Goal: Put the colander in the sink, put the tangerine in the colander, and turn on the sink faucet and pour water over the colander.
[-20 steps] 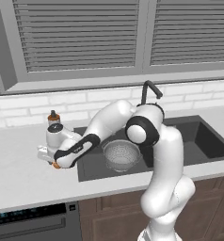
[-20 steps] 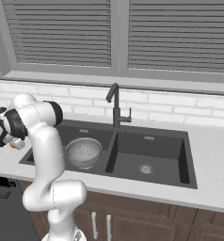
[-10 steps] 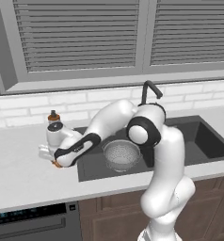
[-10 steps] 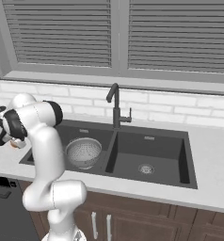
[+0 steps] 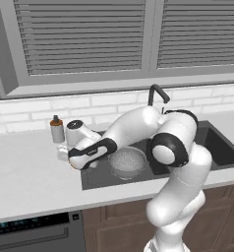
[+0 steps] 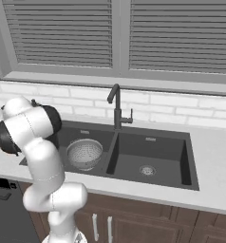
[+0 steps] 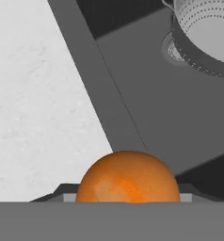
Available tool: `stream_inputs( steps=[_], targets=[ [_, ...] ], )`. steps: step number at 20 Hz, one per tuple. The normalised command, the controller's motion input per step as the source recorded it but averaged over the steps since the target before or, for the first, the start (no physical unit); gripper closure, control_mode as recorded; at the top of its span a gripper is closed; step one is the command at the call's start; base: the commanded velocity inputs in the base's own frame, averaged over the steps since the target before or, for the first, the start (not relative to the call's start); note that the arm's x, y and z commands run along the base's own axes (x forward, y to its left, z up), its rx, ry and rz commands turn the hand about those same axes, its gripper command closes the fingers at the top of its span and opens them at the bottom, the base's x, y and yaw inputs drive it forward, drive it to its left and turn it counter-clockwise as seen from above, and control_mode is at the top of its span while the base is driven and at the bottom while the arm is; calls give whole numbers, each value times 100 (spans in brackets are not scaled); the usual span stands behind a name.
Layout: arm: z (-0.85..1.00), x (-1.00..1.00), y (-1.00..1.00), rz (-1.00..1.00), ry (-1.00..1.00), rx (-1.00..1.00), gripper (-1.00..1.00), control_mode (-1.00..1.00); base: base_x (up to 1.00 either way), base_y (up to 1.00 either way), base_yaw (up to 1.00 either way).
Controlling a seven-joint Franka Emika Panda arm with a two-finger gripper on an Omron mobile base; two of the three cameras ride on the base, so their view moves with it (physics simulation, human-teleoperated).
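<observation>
The tangerine (image 7: 128, 179) sits between my gripper's (image 7: 128, 196) jaws, whose dark tips hug its two sides. It hangs over the white counter right at the left rim of the sink (image 7: 147, 94). From the left base, the gripper (image 5: 73, 161) is low over the counter just left of the sink (image 5: 217, 142), beside a bottle. The silvery colander (image 5: 128, 162) stands upright in the left basin, to the gripper's right, and it also shows as the colander (image 6: 84, 153) and the colander (image 7: 203, 33). The dark gooseneck faucet (image 5: 156, 96) rises behind the sink (image 6: 148, 152).
A grey bottle (image 5: 56, 130) with an orange-brown top stands on the counter (image 5: 30, 182) just behind the gripper. The faucet (image 6: 116, 107) stands at the divider between the two basins. An oven panel (image 5: 30, 224) lies below the counter's front edge.
The jaws have closed in on the tangerine. The arm has moved toward the sink, and the colander has stayed in the left basin.
</observation>
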Motion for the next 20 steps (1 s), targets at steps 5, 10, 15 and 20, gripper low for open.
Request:
stream_inputs(
  steps=[5,10,15,20],
  targets=[
    [32,-2,-95,0,8,0,100,-100,0,0,0],
    [23,0,-96,0,23,0,100,-100,0,0,0],
    [5,4,-94,0,10,-4,100,-100,0,0,0],
    [-7,28,-73,0,1,-8,100,-100,0,0,0]
  ],
)
